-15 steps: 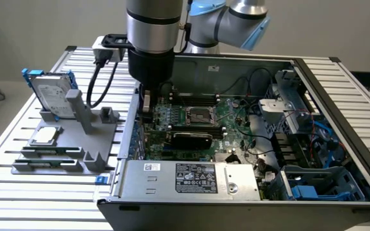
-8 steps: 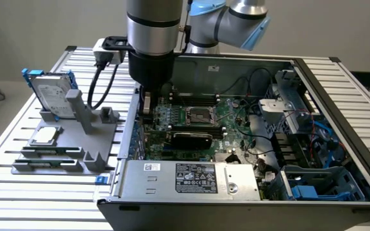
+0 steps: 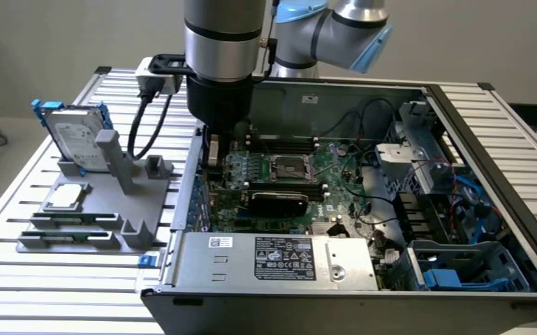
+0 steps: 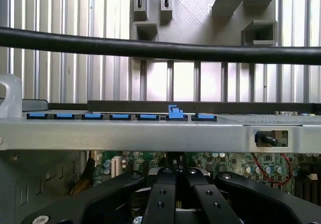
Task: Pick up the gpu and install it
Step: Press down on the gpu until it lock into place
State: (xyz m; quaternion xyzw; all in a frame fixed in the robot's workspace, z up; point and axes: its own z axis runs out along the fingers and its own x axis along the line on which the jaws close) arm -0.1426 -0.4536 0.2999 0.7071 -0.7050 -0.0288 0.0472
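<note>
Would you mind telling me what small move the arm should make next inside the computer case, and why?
Probably a short, straight lift. The gripper sits low inside the case, close to its side wall, while the gpu appears to stand on the motherboard already, apart from the gripper. Rising vertically should avoid brushing either. Whether the card is fully seated cannot be told.
</note>
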